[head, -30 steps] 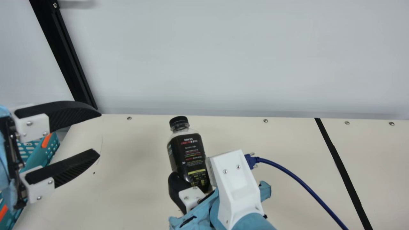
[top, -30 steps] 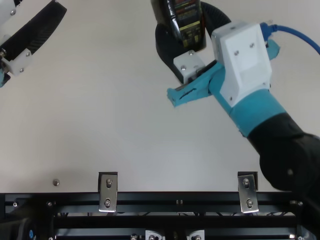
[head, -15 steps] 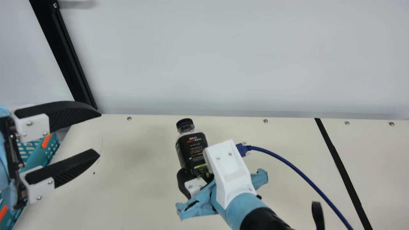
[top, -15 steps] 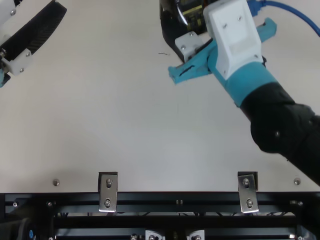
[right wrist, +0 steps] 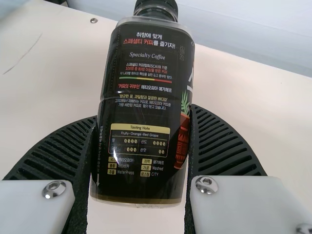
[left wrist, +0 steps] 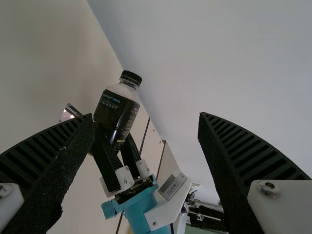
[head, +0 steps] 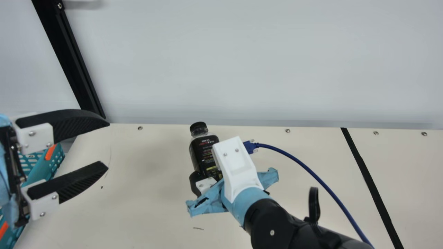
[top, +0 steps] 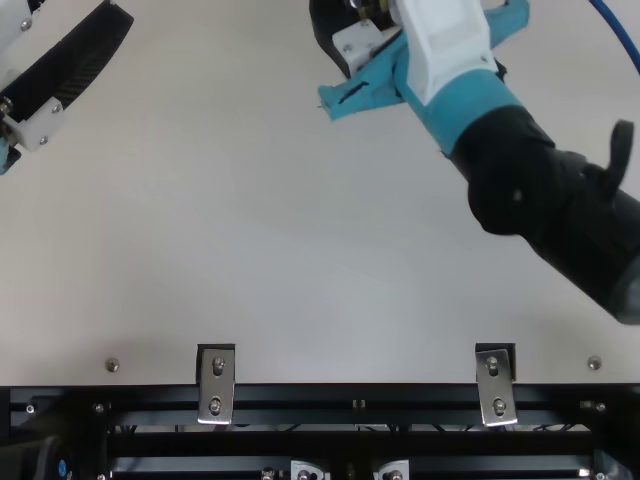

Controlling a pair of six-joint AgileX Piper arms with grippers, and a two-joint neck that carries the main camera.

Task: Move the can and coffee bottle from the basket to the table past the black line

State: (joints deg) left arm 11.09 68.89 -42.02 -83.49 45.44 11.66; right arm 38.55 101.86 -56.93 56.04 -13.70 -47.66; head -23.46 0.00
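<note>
Right gripper [right wrist: 143,114] has the coffee bottle [head: 203,152] pinched by its sides, cap up and leaning, seemingly clear of the bench [head: 148,200], and the black line [head: 374,190] lies well off to my right!

One coffee bottle [head: 202,152], one basket [head: 55,159], one black line [head: 376,193], one blue cable [head: 301,165], left pincer [head: 105,145] plus right pincer [head: 206,185]: two.

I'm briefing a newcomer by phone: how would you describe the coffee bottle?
Over the cream table, left of the black line in the main view, find the right claw. Gripped in it is the coffee bottle, black-capped and dark-labelled, unlike the thin blue cable nearby.
</note>
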